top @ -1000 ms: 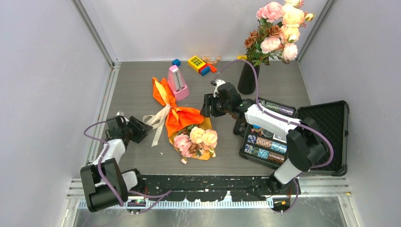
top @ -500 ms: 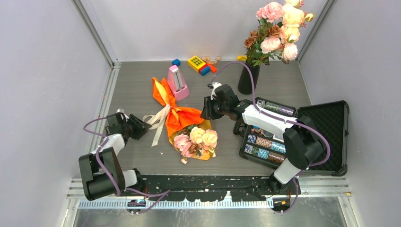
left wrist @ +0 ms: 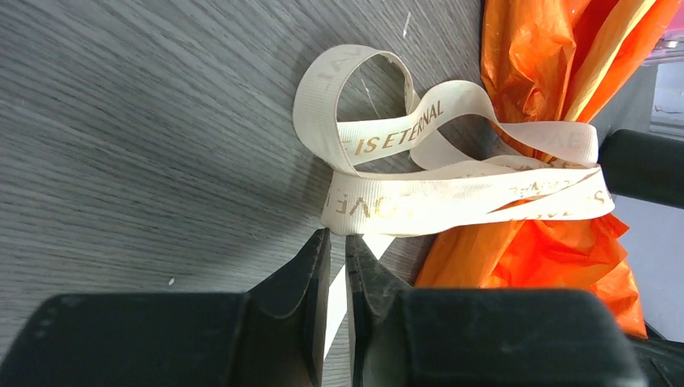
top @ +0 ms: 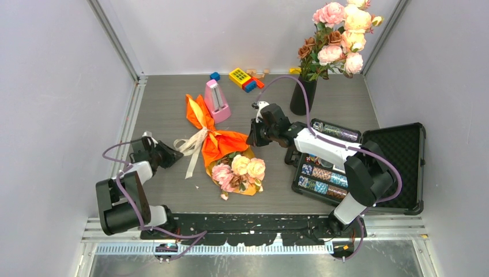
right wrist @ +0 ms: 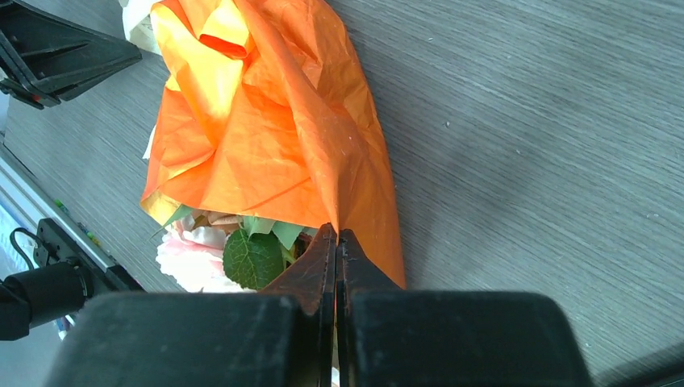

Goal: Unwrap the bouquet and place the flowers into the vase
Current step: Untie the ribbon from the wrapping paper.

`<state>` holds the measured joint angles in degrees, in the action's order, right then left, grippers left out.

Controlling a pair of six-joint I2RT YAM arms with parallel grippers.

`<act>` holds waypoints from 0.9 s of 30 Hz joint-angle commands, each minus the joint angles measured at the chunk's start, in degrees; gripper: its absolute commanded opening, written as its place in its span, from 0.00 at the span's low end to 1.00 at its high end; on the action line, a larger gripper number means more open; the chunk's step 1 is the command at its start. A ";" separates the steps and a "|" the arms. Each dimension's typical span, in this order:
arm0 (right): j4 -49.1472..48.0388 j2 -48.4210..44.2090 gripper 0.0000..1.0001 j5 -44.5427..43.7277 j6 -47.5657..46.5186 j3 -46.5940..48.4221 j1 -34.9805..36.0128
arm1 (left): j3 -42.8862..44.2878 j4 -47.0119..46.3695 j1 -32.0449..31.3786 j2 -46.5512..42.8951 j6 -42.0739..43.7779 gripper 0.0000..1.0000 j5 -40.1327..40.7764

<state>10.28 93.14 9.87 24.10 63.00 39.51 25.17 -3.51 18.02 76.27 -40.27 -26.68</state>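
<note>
The bouquet [top: 229,154] lies flat on the table at the centre of the overhead frame, blooms toward the lower edge. At its left, the left gripper [left wrist: 337,246] stands nearly closed, with a tail of the cream ribbon [left wrist: 452,189] between its fingers. The right gripper [right wrist: 335,235] is fully closed, pinching the edge of the orange paper [right wrist: 266,145].

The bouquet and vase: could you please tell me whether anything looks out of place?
The bouquet lies on its side on the table, wrapped, its cream ribbon sprawling in loops. Oddly, the black vase already holds another bunch of roses.
</note>
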 commanded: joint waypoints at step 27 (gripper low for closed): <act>-9.47 -1.19 0.00 1.87 6.92 -7.41 3.89 | 0.30 2.86 0.09 -14.42 3.29 0.13 4.30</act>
<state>4.21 93.14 11.18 29.28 55.99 42.50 23.99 -7.18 18.00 62.98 -39.88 -29.45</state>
